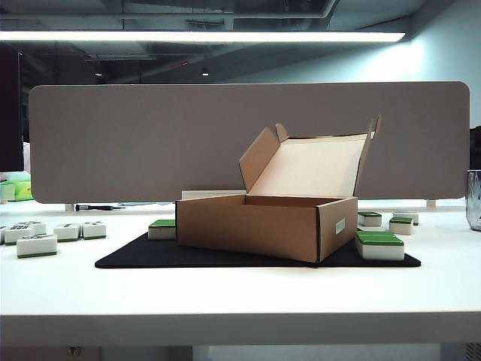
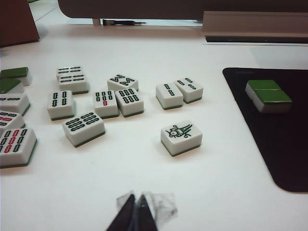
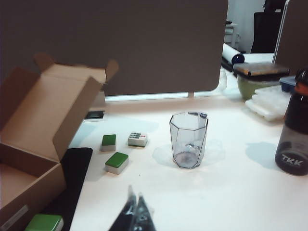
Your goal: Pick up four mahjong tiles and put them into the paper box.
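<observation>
The paper box (image 1: 255, 226) stands open on a black mat (image 1: 143, 256), lid raised at the back. Mahjong tiles (image 1: 36, 244) lie in a loose group on the white table to its left, and more tiles (image 1: 379, 245) lie to its right. My left gripper (image 2: 136, 199) is shut and empty, hovering short of several face-up tiles (image 2: 181, 136). A few green-backed tiles (image 2: 268, 95) rest on the mat (image 2: 284, 144). My right gripper (image 3: 134, 195) is shut and empty, near a green-backed tile (image 3: 117, 162) beside the box (image 3: 29, 144). Neither gripper shows in the exterior view.
A clear faceted glass (image 3: 188, 139) stands on the table past the right gripper, and a dark bottle (image 3: 292, 139) stands at the far right. A grey partition (image 1: 248, 143) closes off the back of the table. A pen (image 1: 96, 207) lies at its foot.
</observation>
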Robot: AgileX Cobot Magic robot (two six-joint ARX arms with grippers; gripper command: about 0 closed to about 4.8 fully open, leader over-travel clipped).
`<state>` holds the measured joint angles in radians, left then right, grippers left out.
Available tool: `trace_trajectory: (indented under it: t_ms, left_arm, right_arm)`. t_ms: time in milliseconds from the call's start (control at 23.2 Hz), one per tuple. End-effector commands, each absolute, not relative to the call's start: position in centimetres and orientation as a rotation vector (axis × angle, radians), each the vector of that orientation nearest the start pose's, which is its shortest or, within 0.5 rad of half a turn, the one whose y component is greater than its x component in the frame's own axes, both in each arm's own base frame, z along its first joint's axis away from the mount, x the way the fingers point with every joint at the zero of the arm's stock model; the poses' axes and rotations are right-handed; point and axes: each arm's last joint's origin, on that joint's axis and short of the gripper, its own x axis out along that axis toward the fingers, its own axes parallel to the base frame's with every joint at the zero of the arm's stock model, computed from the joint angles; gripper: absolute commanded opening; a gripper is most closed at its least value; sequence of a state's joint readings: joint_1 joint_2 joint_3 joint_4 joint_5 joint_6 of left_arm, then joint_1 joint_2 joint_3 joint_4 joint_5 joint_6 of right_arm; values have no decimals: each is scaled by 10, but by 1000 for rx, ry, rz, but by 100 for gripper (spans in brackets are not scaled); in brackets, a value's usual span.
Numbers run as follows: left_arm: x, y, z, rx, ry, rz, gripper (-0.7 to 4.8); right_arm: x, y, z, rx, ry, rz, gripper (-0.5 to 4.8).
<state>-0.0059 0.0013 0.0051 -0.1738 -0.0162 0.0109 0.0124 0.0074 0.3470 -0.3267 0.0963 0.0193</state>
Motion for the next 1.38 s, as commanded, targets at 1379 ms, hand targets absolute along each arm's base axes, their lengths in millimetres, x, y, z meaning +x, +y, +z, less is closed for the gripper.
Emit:
trace_trajectory:
  t_ms: [1379]
  left_arm:
    - [84,-7,210,-123,39,-215,-5]
  right_arm:
    - [-73,8,321,53,241,307,-1]
